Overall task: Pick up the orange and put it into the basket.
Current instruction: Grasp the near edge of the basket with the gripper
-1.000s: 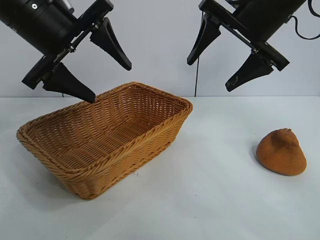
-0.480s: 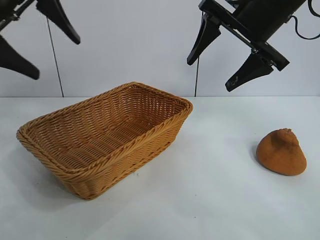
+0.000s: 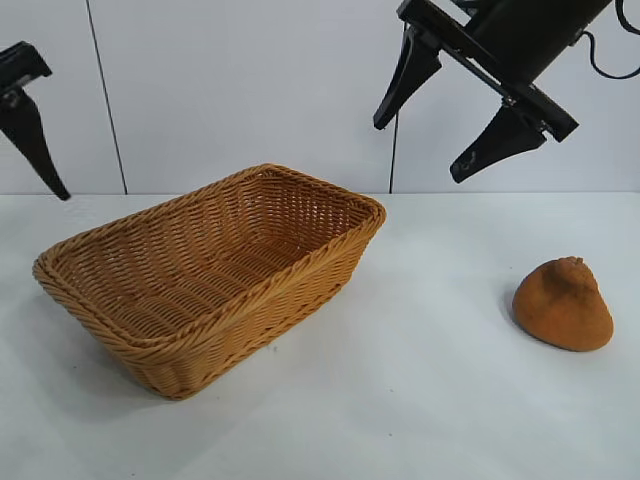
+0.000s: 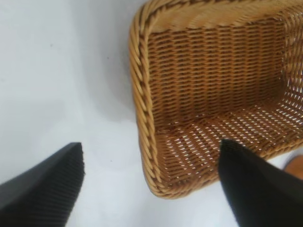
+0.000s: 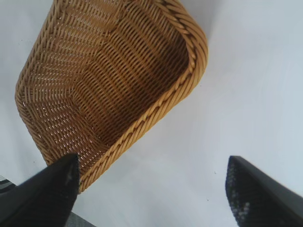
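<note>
Brownish-orange lump, the orange [image 3: 563, 304], sits alone at the lower right of the table, not picked up yet.
The wicker basket [image 3: 330, 250] waits empty at centre left. The right gripper [image 3: 443, 110] hangs open at the top, left of the orange; it must come down over it. The left gripper [image 3: 30, 125] is open at the left edge.

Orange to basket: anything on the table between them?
Nothing. In the exterior view, only bare white table separates the orange from the basket.
</note>
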